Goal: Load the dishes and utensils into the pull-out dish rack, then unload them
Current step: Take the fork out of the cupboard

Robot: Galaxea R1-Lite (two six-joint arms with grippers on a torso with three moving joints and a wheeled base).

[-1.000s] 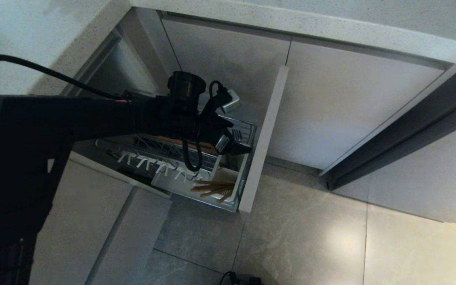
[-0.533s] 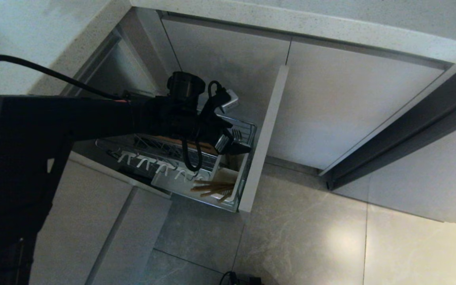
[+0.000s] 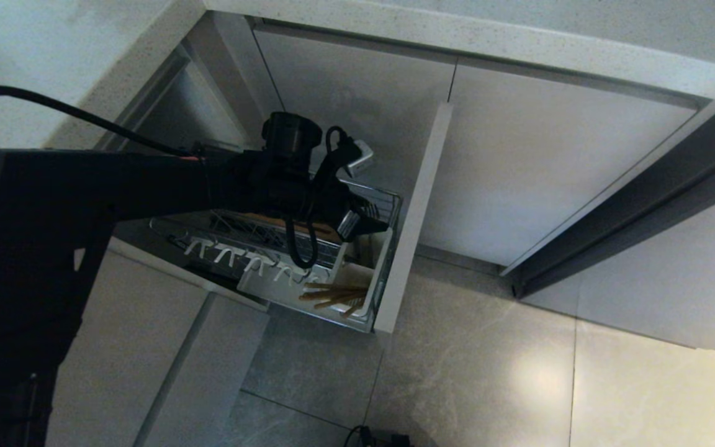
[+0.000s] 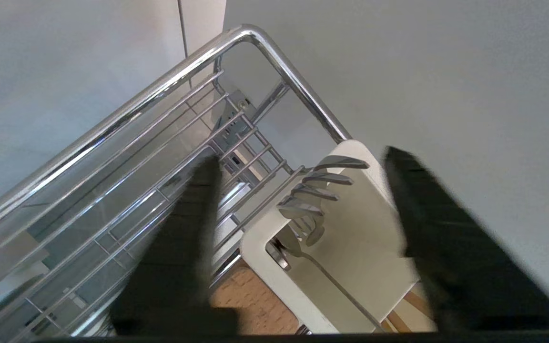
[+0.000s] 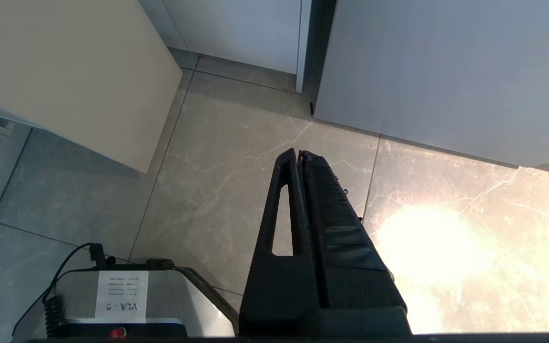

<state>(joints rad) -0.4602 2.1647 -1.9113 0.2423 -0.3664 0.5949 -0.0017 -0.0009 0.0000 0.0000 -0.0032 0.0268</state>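
Note:
The pull-out dish rack (image 3: 390, 200) stands drawn out from the cabinet, with its beige front panel (image 3: 416, 217) on the right. Wooden chopsticks (image 3: 332, 295) lean in the near part of the white caddy (image 3: 357, 273). A metal fork (image 4: 322, 190) stands tines-up in the caddy's (image 4: 265, 267) far compartment. My left gripper (image 4: 303, 159) hangs just above it, open, with one finger on each side of the tines and not touching them. In the head view the left gripper (image 3: 367, 218) is at the rack's far right corner. The dishes are out of view. My right gripper (image 5: 299, 152) is shut and empty over the floor.
White pegs (image 3: 233, 256) and a slotted wooden strip (image 4: 255, 309) run along the rack. The chrome rail (image 4: 160, 90) passes close by the left fingers. Closed cabinet doors (image 3: 537, 155) and a stone counter edge (image 3: 457, 37) lie behind. My base (image 5: 122, 300) sits on the tiled floor.
The left gripper's fingers have drawn closer together around the fork. The arm itself has stayed where it was.

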